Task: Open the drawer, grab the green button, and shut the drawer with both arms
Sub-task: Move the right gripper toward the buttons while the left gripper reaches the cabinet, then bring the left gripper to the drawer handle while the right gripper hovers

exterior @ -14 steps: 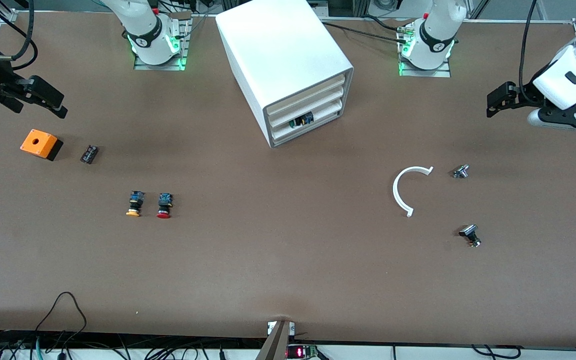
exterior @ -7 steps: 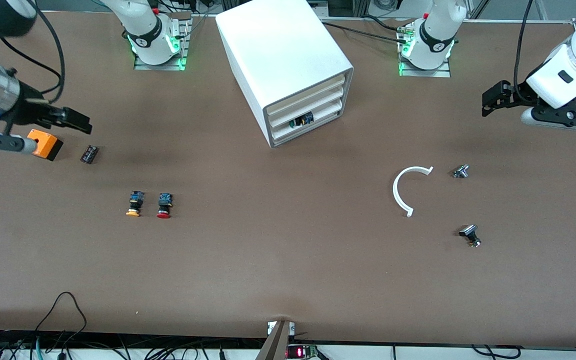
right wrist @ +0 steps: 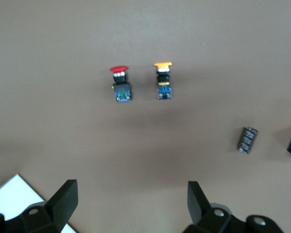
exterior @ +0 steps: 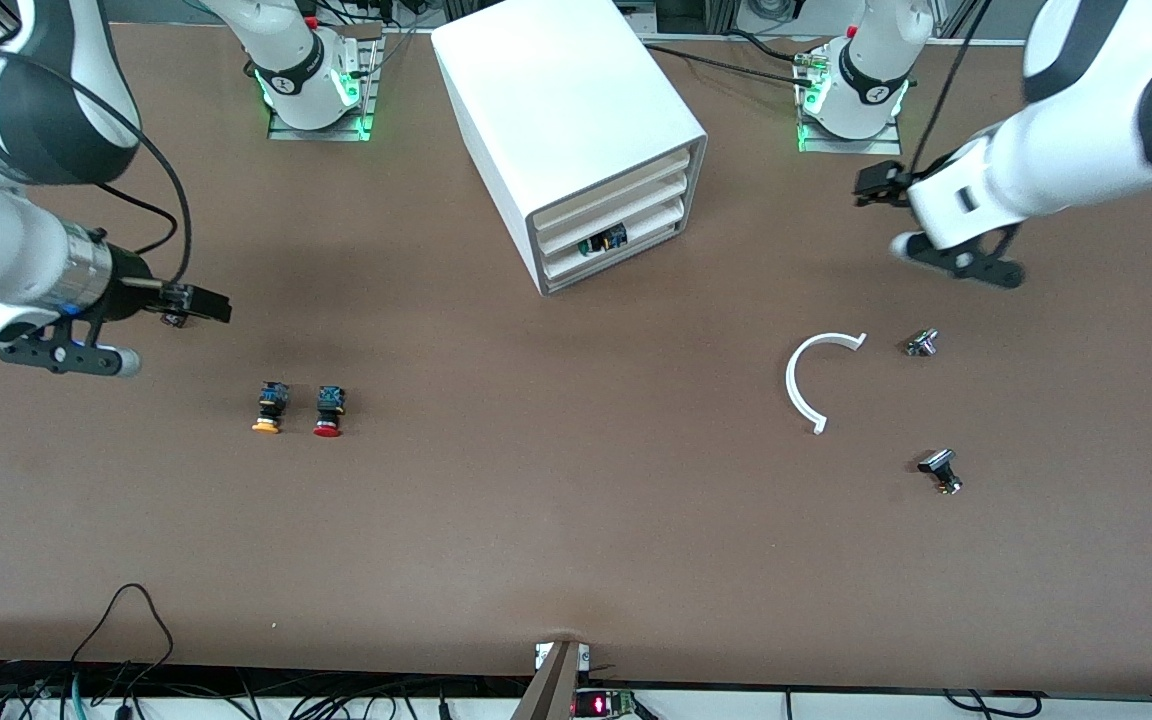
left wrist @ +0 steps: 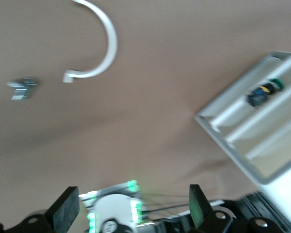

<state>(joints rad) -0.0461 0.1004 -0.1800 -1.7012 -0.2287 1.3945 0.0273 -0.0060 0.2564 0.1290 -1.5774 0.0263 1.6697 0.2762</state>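
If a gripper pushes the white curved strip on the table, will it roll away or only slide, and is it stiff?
The white curved strip lies flat on the table, so it would probably slide or spin, not roll. It is thin and an open arc, so it looks light and may flex a little when squeezed. Lying so low, it may be awkward to pinch.

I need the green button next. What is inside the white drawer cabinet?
Inside the cabinet, the green-capped button lies in one drawer, its black body and blue end showing. The other drawers look empty.

White arms (exterior: 1056,160), black joint bands
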